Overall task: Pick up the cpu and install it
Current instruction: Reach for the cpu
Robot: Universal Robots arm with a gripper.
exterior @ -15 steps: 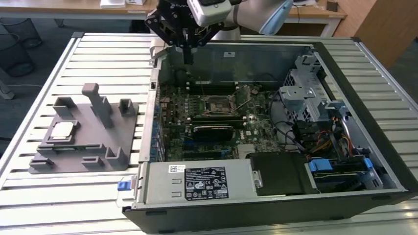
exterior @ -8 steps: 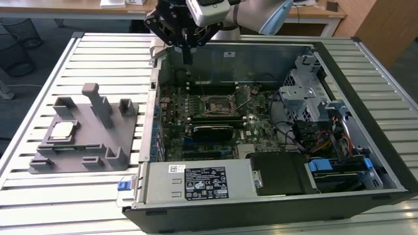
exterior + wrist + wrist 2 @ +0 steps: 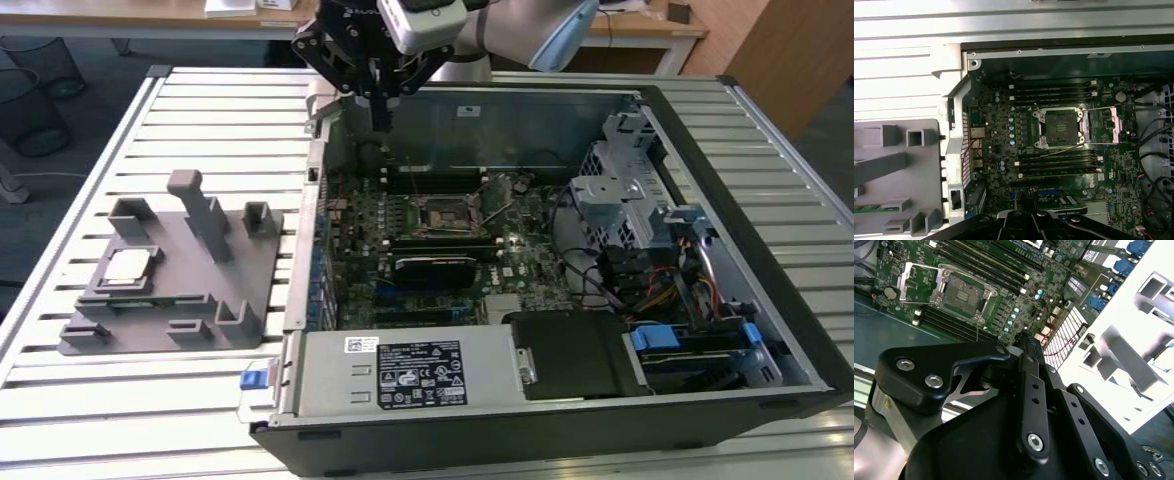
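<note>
a slatted metal table [image 3: 134,420] carries everything. most of it is taken by an open computer case [image 3: 561,425] lying on its side, with its walls standing up as a rim all round. inside, from the big parts down: a green motherboard [image 3: 527,255] [image 3: 999,150] across the floor, a labelled power supply box [image 3: 400,370] along the near wall, a black shroud [image 3: 574,355] beside it, and a metal drive cage [image 3: 627,190] with bundled cables [image 3: 601,275] at the exterior view's right.

a grey plastic fixture [image 3: 200,300] [image 3: 899,165] sits on the table just beside the case's wall, at the exterior view's left. upright blocks rise from its far part. the cpu [image 3: 128,265] lies flat in a shallow recess in it, silvery top up, outside the case and well apart from the gripper.

the socket [image 3: 447,212] [image 3: 1061,127] [image 3: 961,292] is near the board's middle. its load plate [image 3: 1116,125] is swung open to one side and the contact field is bare. rows of memory slots [image 3: 1054,92] flank it on two sides. the space straight above it is open.

the gripper [image 3: 383,120] [image 3: 1026,337] hangs inside the far rim of the case, towards the exterior view's left. its fingers are clenched into one narrow tip with nothing between them, above the board and touching nothing.
</note>
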